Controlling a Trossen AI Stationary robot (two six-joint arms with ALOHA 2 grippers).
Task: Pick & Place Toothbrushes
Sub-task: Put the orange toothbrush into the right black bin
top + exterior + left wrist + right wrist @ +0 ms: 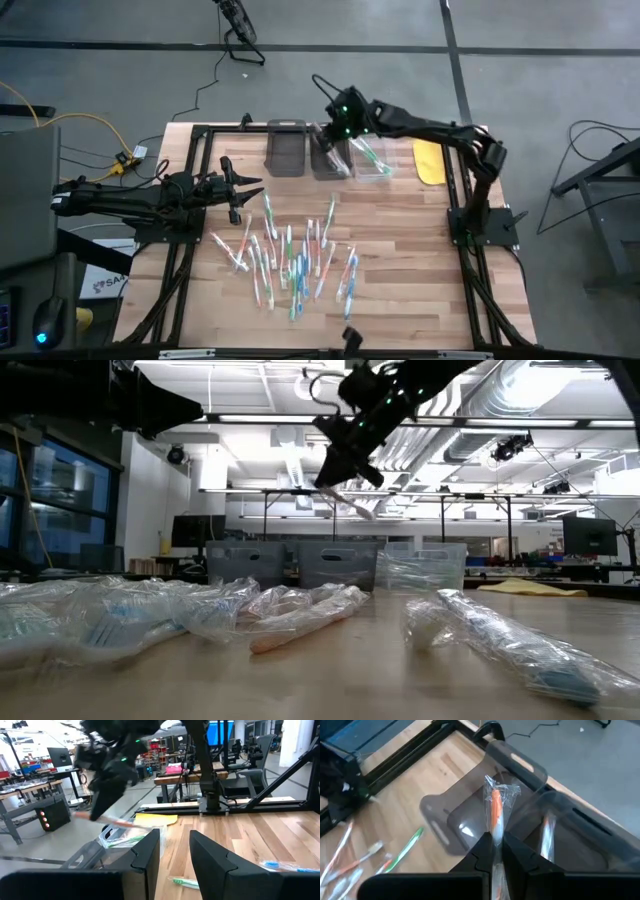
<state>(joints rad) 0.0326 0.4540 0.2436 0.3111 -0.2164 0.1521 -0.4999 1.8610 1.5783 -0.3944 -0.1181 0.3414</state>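
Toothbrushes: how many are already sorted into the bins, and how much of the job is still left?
Done: the clear bin already holds a few green toothbrushes. In hand: the right gripper is shut on a wrapped orange toothbrush above the middle bin. Left: most of the job, since a big pile of toothbrushes lies on the table. The left gripper waits beside the pile.

- Even, soft overhead light fills the high view; the table (400, 290) is evenly lit, and shadows under the arms are faint.
- In the low view, bright ceiling strip lights (300, 420) glare behind the right end effector (340, 475), leaving it a dark silhouette.
- The nearest wrapped toothbrushes (300, 622) in that view are out of focus, with glints on the plastic.
- The left wrist view shows motion blur on the distant arm.
- In the right wrist view, the bins' (520, 780) walls carry pale reflections.
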